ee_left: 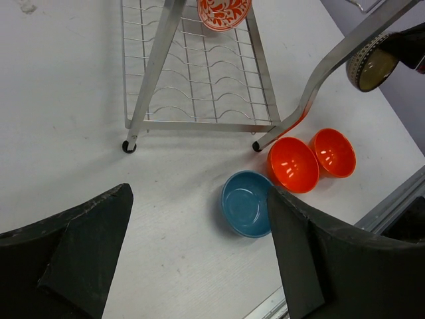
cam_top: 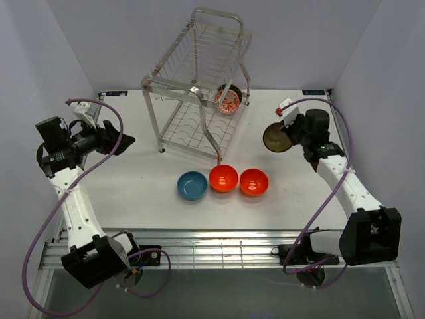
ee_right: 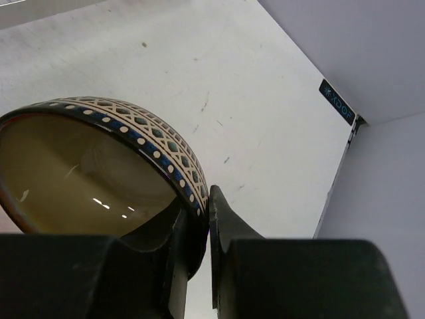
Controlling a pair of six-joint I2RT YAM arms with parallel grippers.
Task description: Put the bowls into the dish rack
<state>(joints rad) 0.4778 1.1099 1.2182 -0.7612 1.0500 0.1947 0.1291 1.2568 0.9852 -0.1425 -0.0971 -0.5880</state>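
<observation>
My right gripper [cam_top: 290, 133] [ee_right: 199, 211] is shut on the rim of a dark brown bowl [cam_top: 276, 137] [ee_right: 86, 173] with an olive-brown inside and a patterned band. The bowl is tilted on its side above the table's right part, to the right of the dish rack [cam_top: 199, 86] [ee_left: 199, 100]. A red-and-white bowl [cam_top: 229, 100] [ee_left: 223, 12] leans in the rack's lower tier. A blue bowl [cam_top: 192, 185] [ee_left: 247, 203] and two orange bowls [cam_top: 223, 178] [cam_top: 254, 182] sit in a row in front of the rack. My left gripper [cam_top: 123, 141] [ee_left: 199, 193] hovers open at the left, holding nothing.
White walls enclose the table on three sides. A metal rail [cam_top: 219, 249] runs along the near edge between the arm bases. The rack's bent tubular leg [ee_left: 319, 73] comes down right by the left orange bowl [ee_left: 292, 164].
</observation>
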